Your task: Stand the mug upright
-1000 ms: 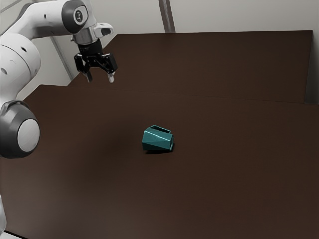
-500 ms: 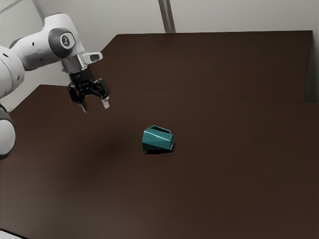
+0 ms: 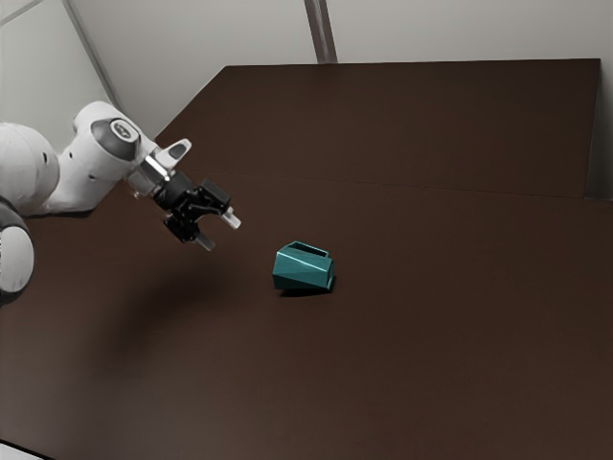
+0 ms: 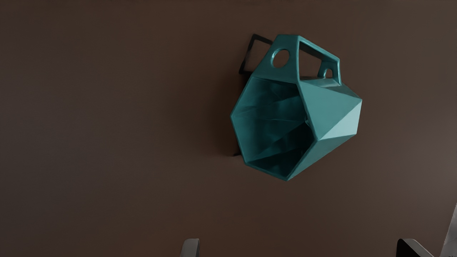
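Wrist view: nearest are the fingers point(image 4: 190, 248), standing wide apart. Beyond their tips, clear of both, lies the mug point(image 4: 332, 114) on its side, its mouth point(image 4: 275, 121) turned at a slant toward the hand's camera. The handle point(image 4: 288, 71) is on the mug's side away from the fingertips.

In the exterior view, the gripper point(image 3: 222, 235) hangs over the table point(image 3: 431, 335), tilted, its fingertips pointing down and toward the exterior view's right. The mug is near them but apart, farther to the exterior view's right and a little lower in that view, with a shadow point(image 3: 305, 294) along its underside. Past the table's far edge stands a pale wall point(image 3: 460, 29), with a grey strip point(image 3: 321, 29) running up it.
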You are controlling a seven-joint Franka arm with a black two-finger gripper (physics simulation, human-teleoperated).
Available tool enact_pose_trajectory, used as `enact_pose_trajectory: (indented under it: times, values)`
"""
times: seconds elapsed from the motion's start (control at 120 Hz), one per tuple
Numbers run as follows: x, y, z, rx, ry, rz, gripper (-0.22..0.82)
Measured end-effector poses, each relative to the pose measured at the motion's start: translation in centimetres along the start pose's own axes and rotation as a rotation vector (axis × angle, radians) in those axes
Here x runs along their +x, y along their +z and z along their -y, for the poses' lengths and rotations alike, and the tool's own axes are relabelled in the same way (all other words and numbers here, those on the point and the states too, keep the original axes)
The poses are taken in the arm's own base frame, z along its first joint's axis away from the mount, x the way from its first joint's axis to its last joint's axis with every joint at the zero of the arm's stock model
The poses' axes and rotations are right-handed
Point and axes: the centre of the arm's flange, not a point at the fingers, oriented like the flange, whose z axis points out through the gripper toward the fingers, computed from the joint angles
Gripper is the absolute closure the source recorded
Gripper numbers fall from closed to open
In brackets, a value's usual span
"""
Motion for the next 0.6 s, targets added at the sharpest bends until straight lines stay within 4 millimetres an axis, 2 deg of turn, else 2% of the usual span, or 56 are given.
enact_pose_trajectory:
  times: [0.325,0.6]
  values:
    - [1.8,4.7,1.6,-0.061,0.071,-0.039,0.00]
    - [1.4,7.8,1.7,-0.118,0.109,-0.049,0.00]
